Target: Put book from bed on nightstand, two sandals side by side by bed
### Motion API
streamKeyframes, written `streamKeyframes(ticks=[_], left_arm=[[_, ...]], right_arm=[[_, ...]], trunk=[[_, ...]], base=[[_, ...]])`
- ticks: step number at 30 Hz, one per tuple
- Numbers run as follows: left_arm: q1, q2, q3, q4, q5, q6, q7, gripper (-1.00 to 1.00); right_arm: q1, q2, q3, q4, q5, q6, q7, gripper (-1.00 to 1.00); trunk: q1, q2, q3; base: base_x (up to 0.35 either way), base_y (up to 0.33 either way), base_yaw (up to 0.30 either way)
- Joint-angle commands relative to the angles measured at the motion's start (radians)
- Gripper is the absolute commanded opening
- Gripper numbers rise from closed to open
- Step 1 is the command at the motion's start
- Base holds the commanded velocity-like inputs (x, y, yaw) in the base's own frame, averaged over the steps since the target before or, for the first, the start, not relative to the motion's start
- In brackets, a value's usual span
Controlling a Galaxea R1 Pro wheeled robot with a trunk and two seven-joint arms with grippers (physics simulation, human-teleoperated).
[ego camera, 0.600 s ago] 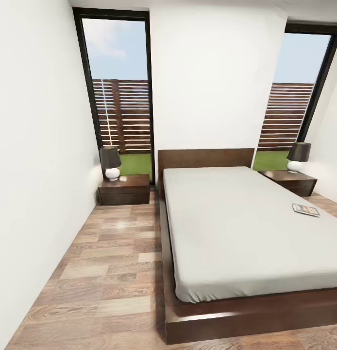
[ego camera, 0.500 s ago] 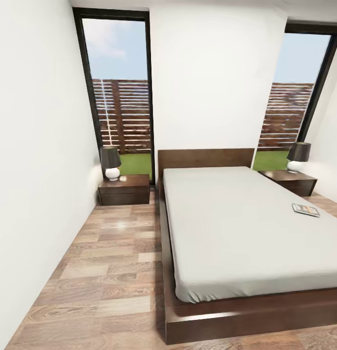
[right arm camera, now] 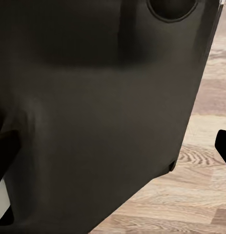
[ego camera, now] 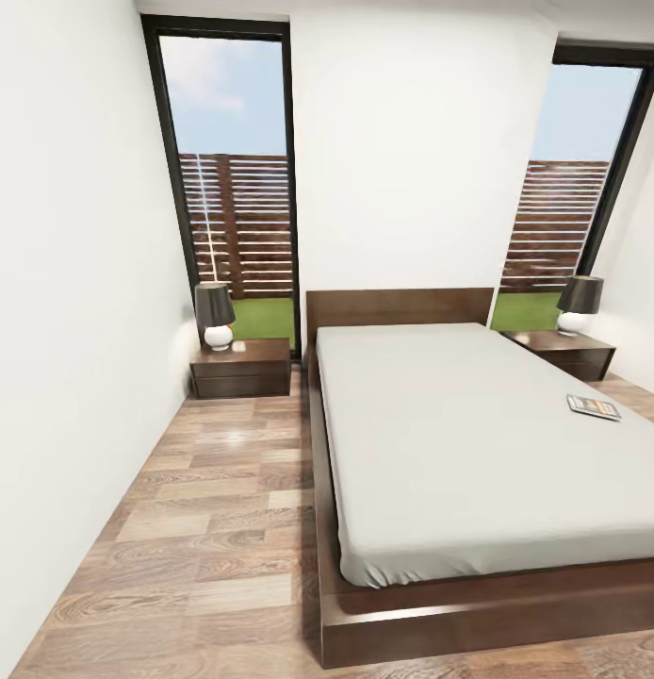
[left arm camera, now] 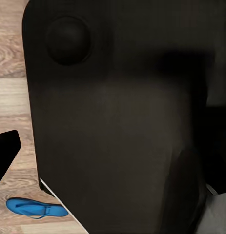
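1. While both wrist cameras are mostly blocked by a big dark robot body panel (left arm camera: pixel 122 117), I honestly can't tell whether either hand is released or clenched, or if it's touching anything.
2. Arm pose is hard to read too: both wrist views just look past dark casing down at the wood-plank floor (ego camera: pixel 214 509).
3. Counting: one bed (ego camera: pixel 459 443), grey mattress, dark frame, and one book (ego camera: pixel 593 406) lying flat near the mattress's right edge.
4. Two nightstands, left nightstand (ego camera: pixel 242 366) and right nightstand (ego camera: pixel 564 351), one on each side of the headboard, each carrying one lamp (ego camera: pixel 215 316).
5. One blue sandal (left arm camera: pixel 34 207) shows, flat on the floor in the left wrist view.
6. Two tall black-framed windows (ego camera: pixel 231 179).
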Motion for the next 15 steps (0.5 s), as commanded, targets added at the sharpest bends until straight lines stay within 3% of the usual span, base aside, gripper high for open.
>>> streamKeyframes(ticks=[1, 4, 15], left_arm=[[0.001, 0.001, 0.002, -0.007, 0.004, -0.001, -0.001, 1.0], [0.0, 0.003, 0.004, -0.022, 0.008, -0.017, -0.001, 1.0], [0.0, 0.007, 0.006, -0.084, 0.042, -0.079, -0.001, 1.0]], right_arm=[[0.0, -0.006, -0.004, -0.002, 0.015, -0.005, 0.007, 1.0], [0.0, -0.023, -0.021, -0.008, 0.032, -0.011, 0.024, 1.0], [0.0, -0.085, -0.058, -0.054, -0.031, -0.039, 0.085, 1.0]], trunk=[[0.0, 0.0, -0.001], [0.0, 0.0, -0.001], [0.0, 0.0, -0.001]], base=[[0.0, 0.0, 0.0], [0.0, 0.0, 0.0], [0.0, 0.0, 0.0]])
